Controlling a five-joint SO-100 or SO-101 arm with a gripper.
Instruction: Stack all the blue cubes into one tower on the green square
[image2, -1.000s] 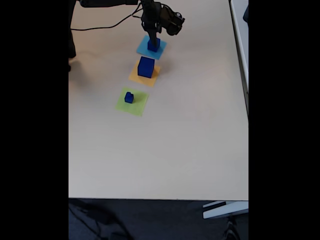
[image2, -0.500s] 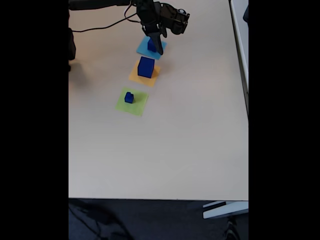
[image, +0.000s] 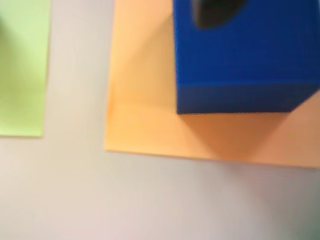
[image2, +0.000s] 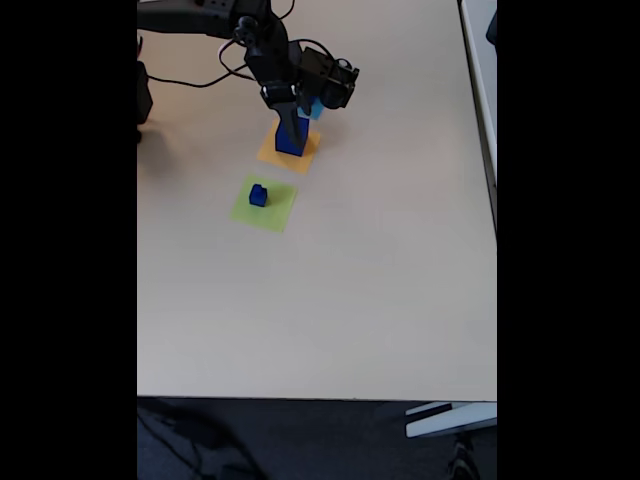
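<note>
Fixed view: gripper (image2: 293, 128) down over large blue cube (image2: 291, 141) on orange square (image2: 287, 152), likely lining up grasp; jaw opening unreadable. Small cube (image2: 258, 195) sits on green square (image2: 264, 204); wrong base for tower, largest should go lowest

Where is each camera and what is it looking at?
Wrist view: it rides on the arm, close above the table, looking down at the large blue cube on the orange square; a dark blurred bit of the robot pokes in at the top edge.
Fixed view: it sits high up, looking down on the table; the arm reaches in from the top, with the gripper at the cube.
Both show that cube, the orange square and the green square.
</note>
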